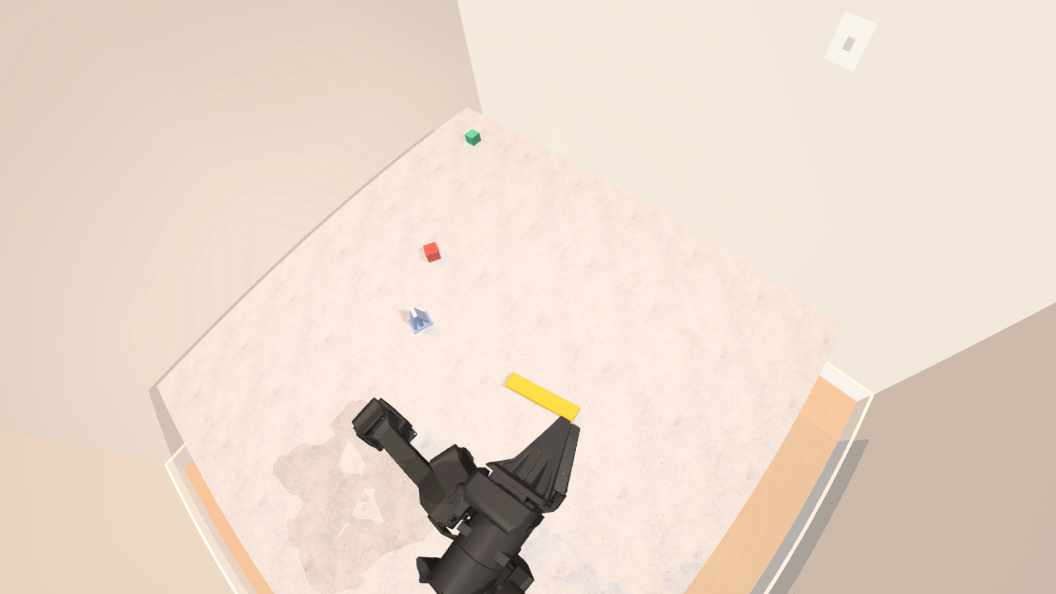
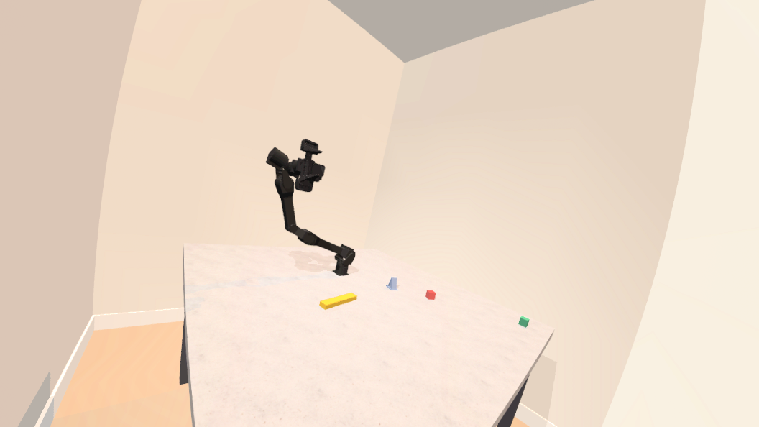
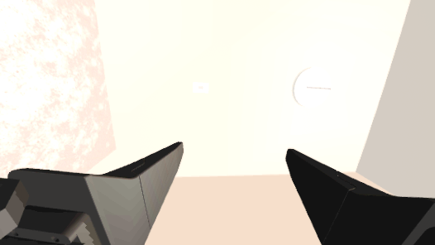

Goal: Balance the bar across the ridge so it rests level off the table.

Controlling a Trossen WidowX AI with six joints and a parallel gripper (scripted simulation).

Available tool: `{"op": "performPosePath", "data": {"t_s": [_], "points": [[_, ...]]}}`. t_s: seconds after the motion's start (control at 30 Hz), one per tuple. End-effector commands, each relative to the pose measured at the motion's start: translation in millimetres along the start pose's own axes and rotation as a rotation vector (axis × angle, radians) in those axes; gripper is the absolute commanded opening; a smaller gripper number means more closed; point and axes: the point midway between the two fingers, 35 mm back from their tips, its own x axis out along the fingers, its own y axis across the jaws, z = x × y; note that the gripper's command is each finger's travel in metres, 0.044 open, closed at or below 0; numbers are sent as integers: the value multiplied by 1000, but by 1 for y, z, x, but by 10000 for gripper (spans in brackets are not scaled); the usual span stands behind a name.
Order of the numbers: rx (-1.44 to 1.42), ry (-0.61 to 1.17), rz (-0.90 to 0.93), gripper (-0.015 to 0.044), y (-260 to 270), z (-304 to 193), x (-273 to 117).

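Note:
The yellow bar (image 1: 542, 396) (image 2: 338, 300) lies flat on the table (image 1: 664, 310) (image 2: 297, 366). The light blue ridge (image 1: 419, 320) (image 2: 392, 284) stands on the table apart from the bar. My gripper (image 3: 233, 150) is open and empty, its two fingers wide apart in the wrist view. It is raised high above the table; in the top view its tips overlap the near end of the bar only by line of sight. The wrist view shows neither the bar nor the ridge.
A red cube (image 1: 432, 252) (image 2: 430, 295) stands on the table beyond the ridge. A green cube (image 1: 472, 137) (image 2: 523, 321) stands near the table's far corner. Walls rise beside the table.

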Motion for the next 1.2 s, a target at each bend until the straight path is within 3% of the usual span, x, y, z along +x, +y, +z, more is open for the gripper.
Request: {"op": "performPosePath", "data": {"t_s": [0.0, 0.1, 0.73, 1.17], "points": [[0, 0, -1, 374, -1, 1, 0], [-2, -3, -17, 315, -9, 8, -2], [29, 34, -117, 315, -87, 102, -36], [-35, 56, -106, 315, -115, 186, -34]]}}
